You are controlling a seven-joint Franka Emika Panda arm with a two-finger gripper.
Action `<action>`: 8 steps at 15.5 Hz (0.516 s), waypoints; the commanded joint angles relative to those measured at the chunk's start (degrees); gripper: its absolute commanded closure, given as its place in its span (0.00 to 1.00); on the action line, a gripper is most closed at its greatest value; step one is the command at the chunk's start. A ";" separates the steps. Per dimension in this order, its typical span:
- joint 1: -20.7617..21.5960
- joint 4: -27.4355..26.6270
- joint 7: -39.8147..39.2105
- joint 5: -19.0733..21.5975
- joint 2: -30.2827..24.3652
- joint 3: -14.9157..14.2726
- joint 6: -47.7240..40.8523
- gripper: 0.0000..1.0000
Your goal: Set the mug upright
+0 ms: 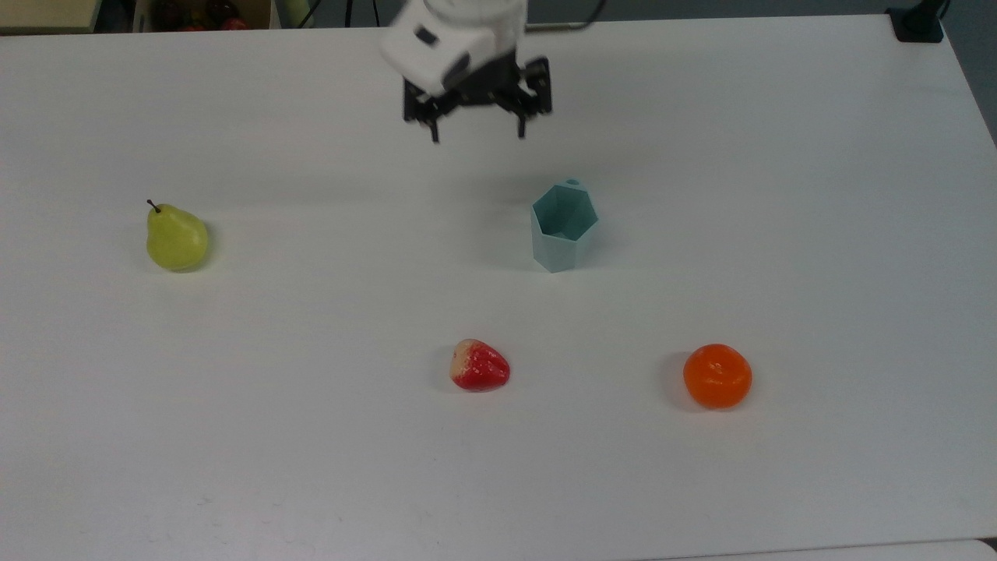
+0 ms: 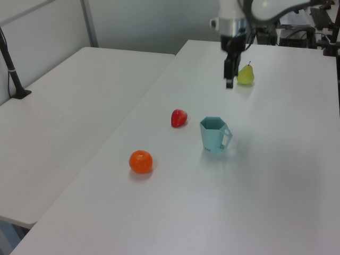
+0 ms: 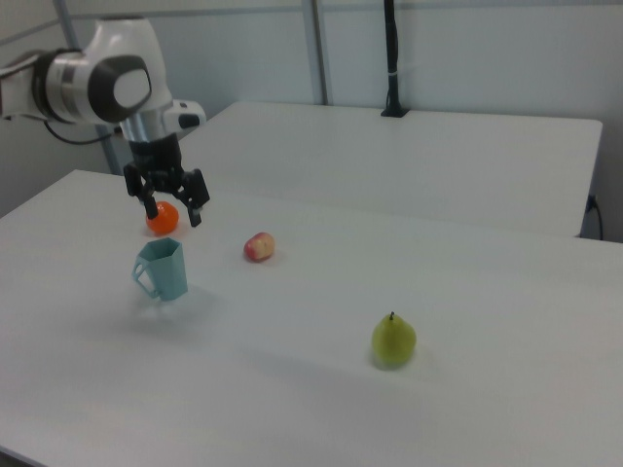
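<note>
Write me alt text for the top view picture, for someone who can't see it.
A pale teal mug stands upright on a white table, open end up, with the robot's open gripper raised clear of it toward the table's far edge. A green pear lies at the top view's left; a red strawberry and an orange lie nearer the camera.
</note>
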 commanded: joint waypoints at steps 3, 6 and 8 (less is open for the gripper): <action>0.04 -2.15 0.27 -1.63 -8.63 -3.59 -5.11 0.00; -1.19 -2.24 0.00 -1.63 -9.87 -3.50 -6.70 0.00; -1.28 -2.15 0.08 -1.54 -9.87 -3.59 -6.70 0.00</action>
